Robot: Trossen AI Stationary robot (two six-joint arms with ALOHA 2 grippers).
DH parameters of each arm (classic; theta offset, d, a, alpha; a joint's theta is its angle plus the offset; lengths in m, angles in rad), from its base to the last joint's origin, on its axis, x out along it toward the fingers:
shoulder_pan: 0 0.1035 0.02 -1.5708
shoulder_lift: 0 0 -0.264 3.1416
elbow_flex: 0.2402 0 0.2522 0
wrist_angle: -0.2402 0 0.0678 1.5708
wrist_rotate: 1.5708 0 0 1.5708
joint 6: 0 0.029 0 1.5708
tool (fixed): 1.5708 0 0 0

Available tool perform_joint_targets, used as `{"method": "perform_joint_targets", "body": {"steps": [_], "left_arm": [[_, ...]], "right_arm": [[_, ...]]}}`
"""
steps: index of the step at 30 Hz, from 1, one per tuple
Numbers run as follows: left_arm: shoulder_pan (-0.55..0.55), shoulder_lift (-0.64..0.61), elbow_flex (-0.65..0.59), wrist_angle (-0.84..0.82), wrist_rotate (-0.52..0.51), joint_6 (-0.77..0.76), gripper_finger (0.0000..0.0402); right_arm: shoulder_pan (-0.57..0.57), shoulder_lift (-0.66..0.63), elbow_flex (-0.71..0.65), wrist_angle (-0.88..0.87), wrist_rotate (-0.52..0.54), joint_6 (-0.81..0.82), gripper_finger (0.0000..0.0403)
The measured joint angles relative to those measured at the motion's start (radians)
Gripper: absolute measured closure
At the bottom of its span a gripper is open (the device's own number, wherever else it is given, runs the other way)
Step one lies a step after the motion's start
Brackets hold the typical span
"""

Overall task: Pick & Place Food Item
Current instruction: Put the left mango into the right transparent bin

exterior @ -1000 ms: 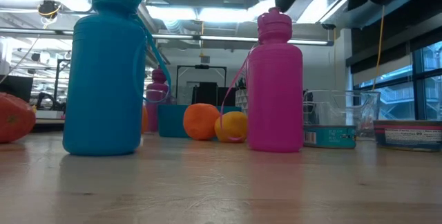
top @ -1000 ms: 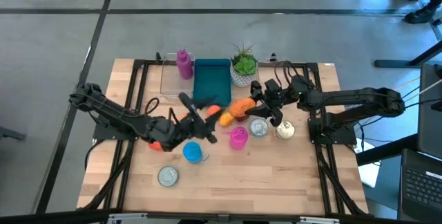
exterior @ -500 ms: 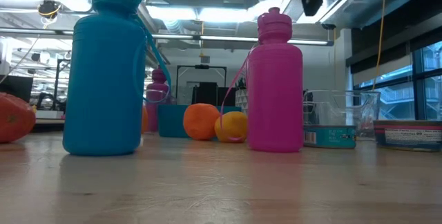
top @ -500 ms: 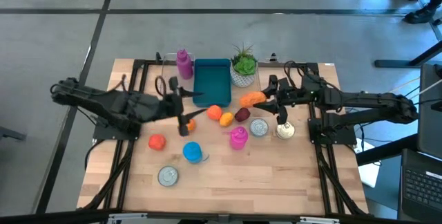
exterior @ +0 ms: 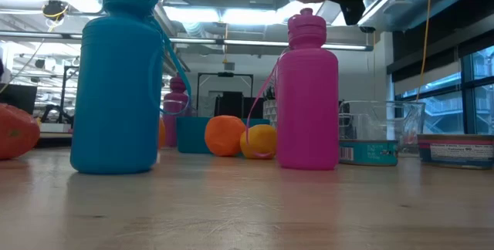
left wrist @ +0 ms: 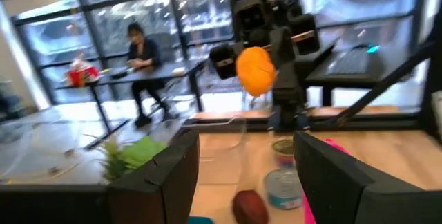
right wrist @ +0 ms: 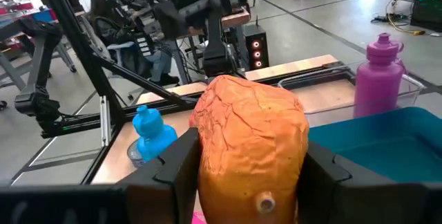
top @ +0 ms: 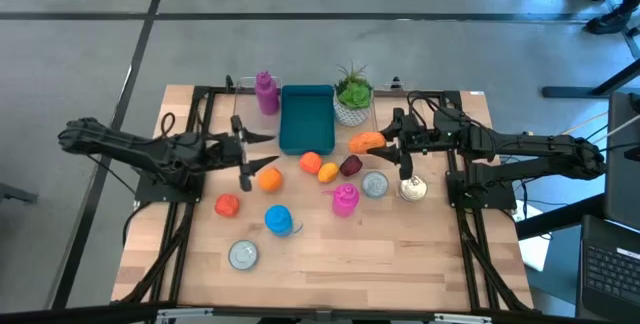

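Above the wooden counter (top: 330, 249), my right end effector (top: 385, 145) clamps a wrinkled orange papaya-like food item (right wrist: 250, 141) across its middle; it seems light, probably soft; my left end effector (top: 243, 156) gapes empty.

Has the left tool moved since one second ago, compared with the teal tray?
Yes. In the high view the left tool has pulled back toward the table's left side, from below the teal tray to beside its left edge.

Orange fruit (right wrist: 252, 137) clamped between jaws, teal bin (right wrist: 387, 144) beyond
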Motion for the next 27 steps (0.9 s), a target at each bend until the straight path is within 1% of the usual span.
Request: {"method": "perform_joint_targets", "body": {"steps": [2,5,7,10,12,16,19,22,27], "left_arm": [[0.009,-0.047,-0.095,0.099,0.026,0.016,0.0182],[0.021,-0.117,-0.206,0.227,0.035,0.050,0.0180],[0.029,-0.172,-0.253,0.284,0.035,0.064,0.0181],[0.042,-0.280,-0.288,0.302,0.035,0.073,0.0182],[0.049,-0.355,-0.297,0.287,0.037,0.082,0.0183],[0.060,-0.500,-0.297,0.199,0.052,0.097,0.0181],[0.061,-0.582,-0.300,0.087,0.052,0.080,0.0181],[0.061,-0.633,-0.299,0.015,0.053,0.065,0.0183],[0.061,-0.641,-0.300,-0.047,0.053,0.074,0.0181]], "right_arm": [[0.000,0.000,0.000,0.000,0.000,-0.003,0.0234],[0.000,0.000,0.000,-0.006,-0.001,-0.008,0.0234],[0.000,0.000,0.000,-0.016,-0.001,-0.008,0.0234],[0.000,0.000,0.000,-0.034,-0.001,-0.022,0.0234],[0.000,0.000,0.000,-0.044,0.004,-0.030,0.0234],[0.000,0.000,0.000,-0.066,0.053,-0.059,0.0231],[0.000,0.000,0.000,-0.070,0.079,-0.088,0.0230],[0.000,0.000,0.000,-0.070,0.120,-0.118,0.0232],[-0.024,0.000,0.000,-0.083,0.208,-0.170,0.0233]]}}
